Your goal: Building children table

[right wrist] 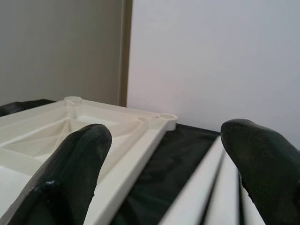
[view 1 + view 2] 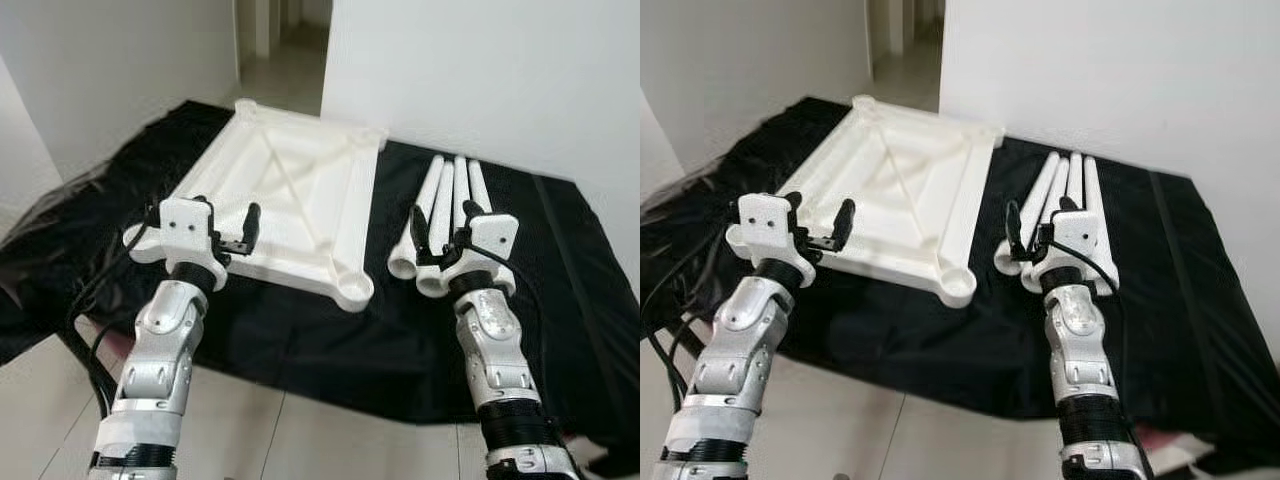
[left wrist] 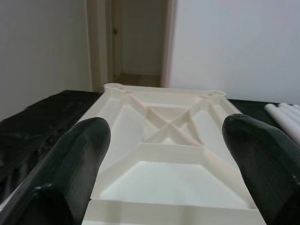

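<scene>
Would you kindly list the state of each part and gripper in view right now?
Tabletop: upside down on the black sheet, ribs up, no legs fitted.
Legs: loose, lying side by side on the sheet, right of the tabletop.
Left gripper: open, empty, over the tabletop's near edge.
Right gripper: open, empty, over the legs' near ends.

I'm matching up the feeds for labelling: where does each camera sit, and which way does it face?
Left eye view: on the head, looking down at the tabletop, table legs and black cloth; both arms show, left gripper and right gripper open.
Right eye view: the same scene.
Left wrist view: along its fingers across the tabletop's ribbed underside toward a doorway.
Right wrist view: along its fingers over the legs toward a wall.
Both wrist views share the tabletop.
</scene>
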Robot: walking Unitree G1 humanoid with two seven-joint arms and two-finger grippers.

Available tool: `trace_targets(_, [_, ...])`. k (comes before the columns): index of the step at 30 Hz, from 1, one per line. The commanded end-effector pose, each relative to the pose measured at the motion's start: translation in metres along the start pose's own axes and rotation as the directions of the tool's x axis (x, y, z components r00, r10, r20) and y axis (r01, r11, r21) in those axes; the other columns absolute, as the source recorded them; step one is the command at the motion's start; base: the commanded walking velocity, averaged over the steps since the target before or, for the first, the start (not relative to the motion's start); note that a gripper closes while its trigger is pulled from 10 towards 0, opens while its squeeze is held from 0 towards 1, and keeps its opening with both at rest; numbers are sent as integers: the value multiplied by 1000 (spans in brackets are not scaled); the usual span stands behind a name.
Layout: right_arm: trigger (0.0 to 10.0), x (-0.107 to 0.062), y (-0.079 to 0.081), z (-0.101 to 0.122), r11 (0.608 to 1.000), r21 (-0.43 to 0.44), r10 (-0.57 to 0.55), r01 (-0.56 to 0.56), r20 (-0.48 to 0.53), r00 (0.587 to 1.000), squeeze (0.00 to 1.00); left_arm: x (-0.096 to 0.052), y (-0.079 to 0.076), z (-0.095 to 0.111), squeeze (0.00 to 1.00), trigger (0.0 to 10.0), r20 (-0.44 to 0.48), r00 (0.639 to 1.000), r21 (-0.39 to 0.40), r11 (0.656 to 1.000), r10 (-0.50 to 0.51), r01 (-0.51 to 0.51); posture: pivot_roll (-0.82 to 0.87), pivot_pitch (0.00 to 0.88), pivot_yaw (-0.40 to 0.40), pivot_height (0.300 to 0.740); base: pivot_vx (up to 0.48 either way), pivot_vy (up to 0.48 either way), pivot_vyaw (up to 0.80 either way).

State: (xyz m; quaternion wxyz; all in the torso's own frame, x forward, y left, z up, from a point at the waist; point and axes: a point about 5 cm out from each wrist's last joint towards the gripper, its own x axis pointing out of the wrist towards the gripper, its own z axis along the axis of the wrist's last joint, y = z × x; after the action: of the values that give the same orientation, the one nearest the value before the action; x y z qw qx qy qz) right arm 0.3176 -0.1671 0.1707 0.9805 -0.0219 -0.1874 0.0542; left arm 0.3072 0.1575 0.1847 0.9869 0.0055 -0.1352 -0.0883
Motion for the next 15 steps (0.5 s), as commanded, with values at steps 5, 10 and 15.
trace_targets(5, [10000, 1, 1, 0, 1000, -25, 6, -7, -9, 1000, 0, 1, -1, 1, 0, 10000, -6, 1000, 10, 1000, 1, -1, 90, 35, -66, 740, 174, 0, 0])
trace_targets(10, [10000, 2, -6, -10, 996, -73, -46, 40, -84, 995, 0, 2, -8, 3, 0, 10000, -2, 999, -32, 998, -48, 48, 90, 37, -69, 740, 0, 0, 0])
trace_targets(15, [10000, 4, -13, -13, 989, -121, -98, 82, -126, 987, 0, 3, -19, 4, 0, 10000, -19, 988, -52, 987, -155, 154, 86, 36, -68, 740, 0, 0, 0])
